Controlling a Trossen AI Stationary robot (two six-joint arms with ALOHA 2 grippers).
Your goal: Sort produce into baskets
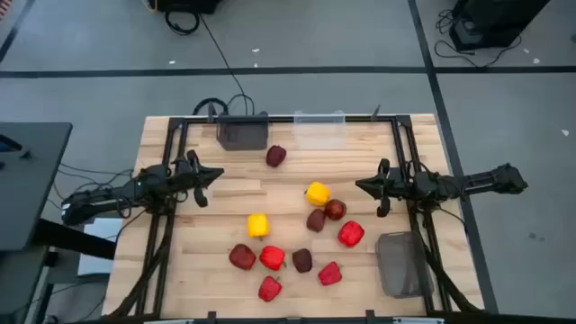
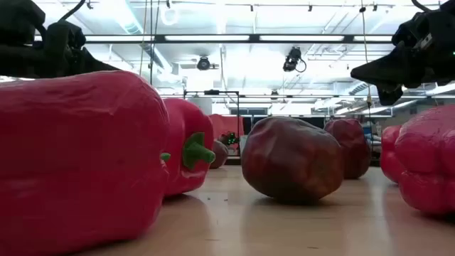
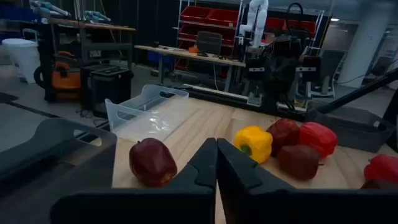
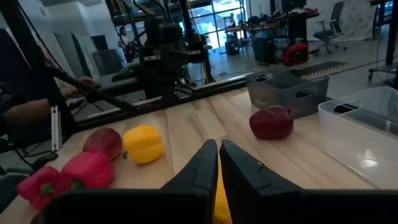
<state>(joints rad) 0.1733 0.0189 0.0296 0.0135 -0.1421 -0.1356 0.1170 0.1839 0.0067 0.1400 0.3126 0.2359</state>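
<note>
Near edge: a red bell pepper [image 1: 269,288] lies closest to the front, with another red pepper [image 1: 329,274] beside it toward the right.
Next row: a dark maroon fruit [image 1: 241,256], a red pepper [image 1: 272,258] and a second maroon fruit [image 1: 302,261] sit side by side, near the table's middle front.
Mesh basket: the grey mesh bin [image 1: 401,263] stands at the near right corner, with no produce visible in it.
Centre: a yellow bell pepper [image 1: 258,225] lies left of centre; a red pepper [image 1: 351,234], two maroon fruits [image 1: 316,220] [image 1: 335,210] and a second yellow pepper [image 1: 318,193] cluster right of centre.
Left gripper [image 1: 216,175]: fingers pressed together, holding nothing, hovering by the left edge.
Right gripper [image 1: 362,186]: fingers together, empty, hovering by the right edge.
Far side: a lone maroon fruit [image 1: 275,156] sits just before the dark grey bin [image 1: 242,133]; the clear plastic bin [image 1: 319,130] stands beside it along the far edge.
</note>
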